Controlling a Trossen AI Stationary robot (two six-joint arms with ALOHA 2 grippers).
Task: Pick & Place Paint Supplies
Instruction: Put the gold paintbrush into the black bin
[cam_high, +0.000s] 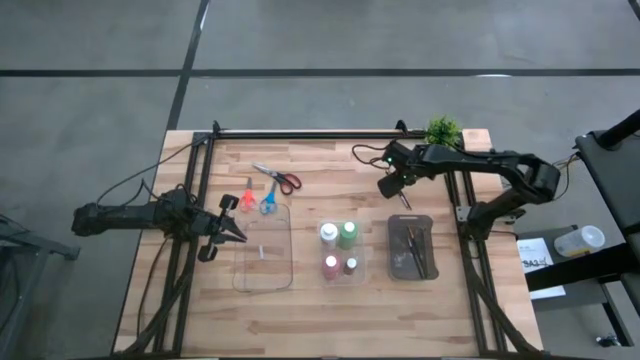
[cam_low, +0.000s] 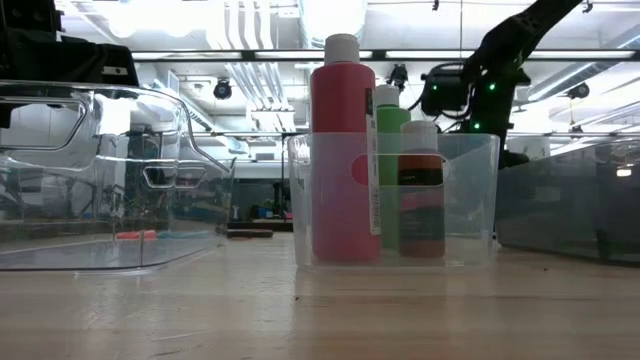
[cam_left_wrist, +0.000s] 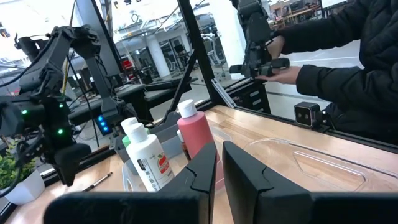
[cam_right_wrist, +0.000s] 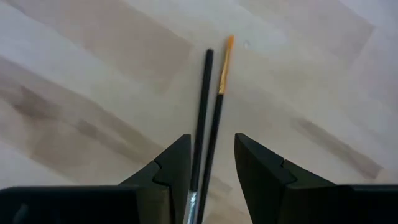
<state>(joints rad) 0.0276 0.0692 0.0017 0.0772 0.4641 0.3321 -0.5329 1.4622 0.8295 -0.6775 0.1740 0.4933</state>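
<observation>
A pale wooden table (cam_high: 310, 300) stands on a grey workshop floor. The right gripper (cam_right_wrist: 211, 165) hangs over bare wood near the back, its jaws part spread above two thin paintbrushes (cam_right_wrist: 208, 106) that lie on the table; whether they will truly pinch is unclear, so a brush could slip and fall short of the dark tray (cam_high: 411, 247) just in front. The bottles (cam_high: 338, 250) sit in a small clear tub. The left gripper (cam_high: 228, 228) waits by the empty clear tray (cam_high: 264, 250), jaws nearly together, holding nothing. The scissors (cam_high: 262, 190) lie on the table near the back, still to be collected.
</observation>
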